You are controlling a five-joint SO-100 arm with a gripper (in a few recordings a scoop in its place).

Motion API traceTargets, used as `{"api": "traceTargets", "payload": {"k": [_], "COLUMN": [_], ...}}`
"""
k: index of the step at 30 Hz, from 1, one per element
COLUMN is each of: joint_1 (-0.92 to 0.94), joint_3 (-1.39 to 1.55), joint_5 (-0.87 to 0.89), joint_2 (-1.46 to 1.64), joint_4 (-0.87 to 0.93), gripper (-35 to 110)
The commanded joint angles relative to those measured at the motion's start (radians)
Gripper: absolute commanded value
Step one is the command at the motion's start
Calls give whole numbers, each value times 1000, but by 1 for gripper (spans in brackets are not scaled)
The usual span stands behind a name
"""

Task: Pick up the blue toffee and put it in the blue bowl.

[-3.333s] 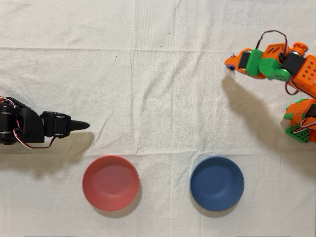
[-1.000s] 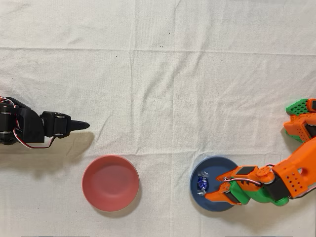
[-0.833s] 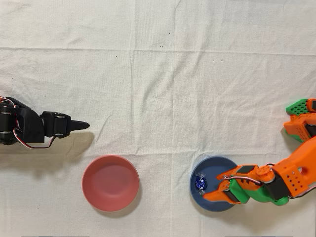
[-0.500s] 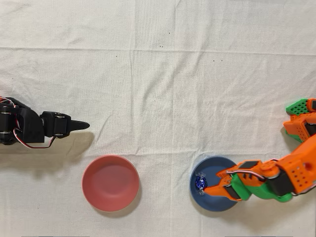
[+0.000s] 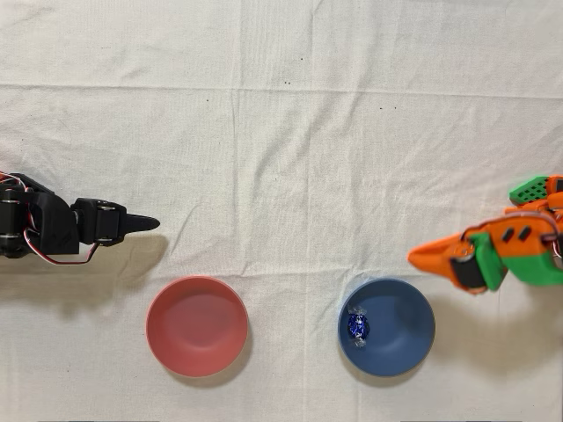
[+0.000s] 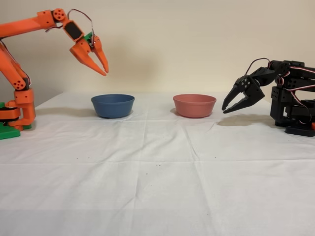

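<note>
The blue toffee (image 5: 358,327) lies inside the blue bowl (image 5: 403,334), near its left side in the overhead view. It rests free, with its silvery wrapper ends showing. In the fixed view the blue bowl (image 6: 112,105) stands at the back left and its wall hides the toffee. My orange gripper (image 5: 420,258) hangs up and to the right of the bowl, apart from it. In the fixed view the gripper (image 6: 105,73) is raised well above the bowl, pointing down. Its fingers are slightly apart with nothing between them.
A pinkish-red bowl (image 5: 196,326) (image 6: 194,105) stands beside the blue one. The idle black arm (image 5: 53,230) (image 6: 275,96) rests at the left edge of the overhead view. A wrinkled white cloth (image 5: 281,158) covers the table.
The gripper has pulled back from over the blue bowl, moving right and up. The toffee stays in the bowl where it was let go.
</note>
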Motion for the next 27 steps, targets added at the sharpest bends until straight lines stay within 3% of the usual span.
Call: {"api": "traceTargets", "payload": {"k": [1,7,11,18,27], "joint_1": [94,183,184,190,224], "joint_3": [121,437,612,870,996], "joint_5": [-38,-77,-64,176,207], "joint_2": [183,442,635,1025,1077], "joint_4": [-98,-290,-305,-284,-304], "gripper": [0,0,0,0,0]}}
